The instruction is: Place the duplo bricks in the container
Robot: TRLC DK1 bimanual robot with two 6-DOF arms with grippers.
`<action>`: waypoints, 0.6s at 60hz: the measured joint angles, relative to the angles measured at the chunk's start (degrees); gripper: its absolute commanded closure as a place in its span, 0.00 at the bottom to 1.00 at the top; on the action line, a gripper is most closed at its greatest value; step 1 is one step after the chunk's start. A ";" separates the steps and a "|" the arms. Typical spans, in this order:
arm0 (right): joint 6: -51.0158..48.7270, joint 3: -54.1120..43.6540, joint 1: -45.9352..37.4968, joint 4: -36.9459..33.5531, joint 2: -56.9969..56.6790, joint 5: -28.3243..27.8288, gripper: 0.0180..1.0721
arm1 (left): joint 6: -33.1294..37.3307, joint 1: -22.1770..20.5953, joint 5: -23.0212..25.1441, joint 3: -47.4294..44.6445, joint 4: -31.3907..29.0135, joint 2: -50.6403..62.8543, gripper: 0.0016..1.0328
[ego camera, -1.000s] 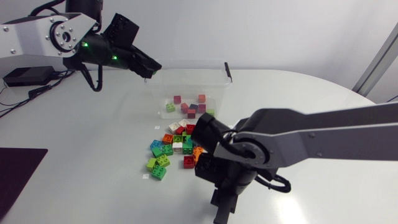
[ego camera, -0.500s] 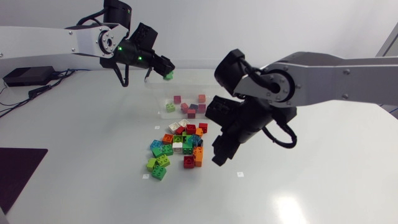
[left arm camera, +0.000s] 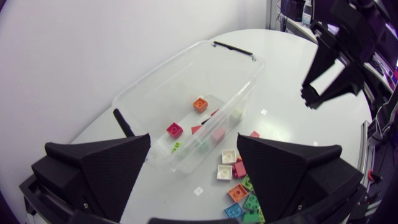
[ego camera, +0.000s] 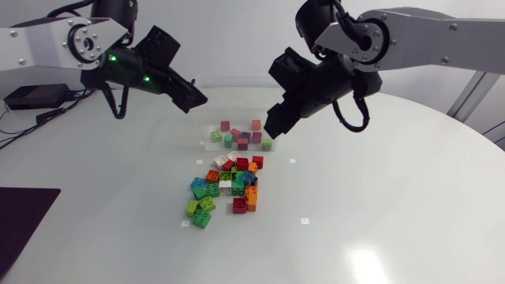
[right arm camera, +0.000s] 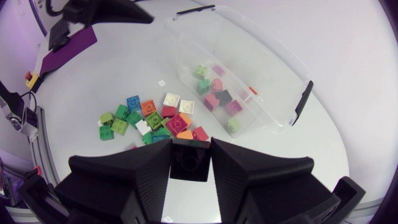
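A: Duplo bricks (ego camera: 229,185), head view: loose pile on the worktop (ego camera: 379,221), just near of the clear container (ego camera: 241,114). Nine or so already inside.
B: Claws?
A: Right claw (ego camera: 276,126) appears over the container's right end. Left claw (ego camera: 196,99) is at its far-left corner. Container's long axis runs left-right.
B: Left wrist?
A: Left claw's fingers are spread wide with nothing between. The container sits ahead; orange, red and pink bricks show inside.
B: Right wrist?
A: Fingers pinch a dark brick (right arm camera: 189,163) from both sides. Container is ahead, past the pile. Next is likely a drop, so the claw must first move squarely over the opening.
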 measured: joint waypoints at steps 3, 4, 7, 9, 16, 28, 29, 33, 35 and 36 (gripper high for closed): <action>0.02 1.22 -0.22 0.83 1.31 -0.17 0.79 | 1.70 0.55 0.00 -2.93 -1.05 -2.58 0.05; 0.02 1.60 -0.26 1.05 1.75 -0.17 0.79 | 2.03 0.72 0.00 -3.67 -1.36 -3.15 0.05; 0.20 3.06 -0.31 1.53 3.04 -0.28 0.79 | 3.26 1.16 -0.02 -6.14 -2.40 -4.87 0.05; 0.24 3.93 -0.31 2.05 3.85 -0.33 0.79 | 4.04 1.36 -0.04 -7.85 -2.93 -5.92 0.05; 0.70 7.39 -0.37 3.61 6.51 -0.35 0.79 | 6.43 1.40 -0.02 -13.70 -4.24 -8.85 0.05; 2.95 12.46 -1.66 6.78 9.27 -0.77 0.79 | 9.18 1.40 -0.85 -20.79 -5.57 -10.91 0.05; 3.06 12.90 -1.88 7.19 9.49 -0.77 0.79 | 9.42 1.40 -0.85 -21.22 -5.60 -10.91 0.05; 3.69 14.73 -2.43 8.44 10.67 -0.77 0.79 | 9.79 1.40 -1.05 -22.95 -5.60 -10.91 0.05; 3.89 15.63 -2.60 9.07 11.30 -0.77 0.79 | 10.01 1.40 -1.09 -23.65 -5.60 -10.91 0.05; 4.11 16.00 -2.64 9.25 11.61 -0.77 0.79 | 10.10 1.38 -1.09 -24.04 -5.57 -10.91 0.05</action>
